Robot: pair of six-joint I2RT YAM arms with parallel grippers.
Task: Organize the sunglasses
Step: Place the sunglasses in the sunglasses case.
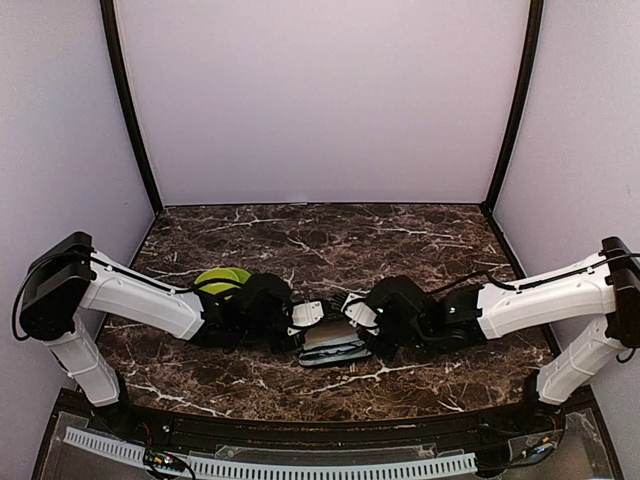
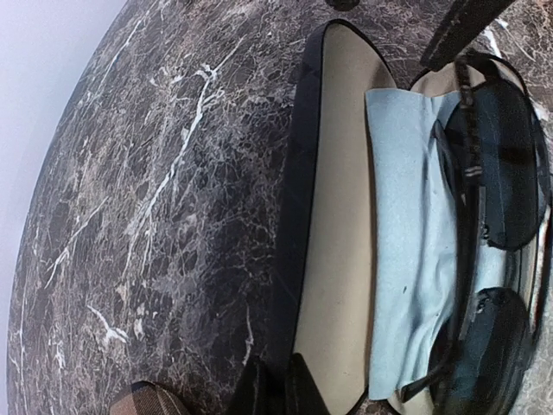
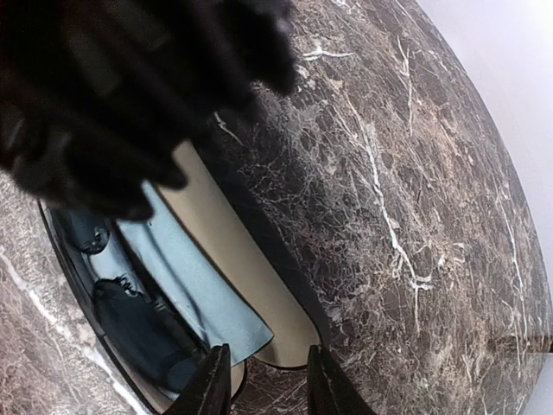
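Sunglasses (image 2: 499, 164) with dark lenses and a thin black wire frame lie folded inside an open case (image 2: 333, 216), at the near middle of the dark marble table (image 1: 400, 240). They rest on a light blue cloth (image 2: 415, 251) spread over the case's beige lining, and sit toward the side away from the raised lid. Your left gripper (image 2: 278, 386) is clenched on the dark rim of the case lid, its two fingers pressed close together with the rim running in between them. Your right gripper (image 3: 268, 380) comes in from the opposite side with its jaws standing apart. The rounded end of the case sits just ahead of the gap, and nothing is grasped. From above, both arms reach inward and nearly meet over the case. A green object (image 1: 222, 280) sits on the table behind your left arm, partly hidden by it. A brown striped object (image 2: 143, 399) shows at the bottom edge of the left wrist view, too cropped to identify.
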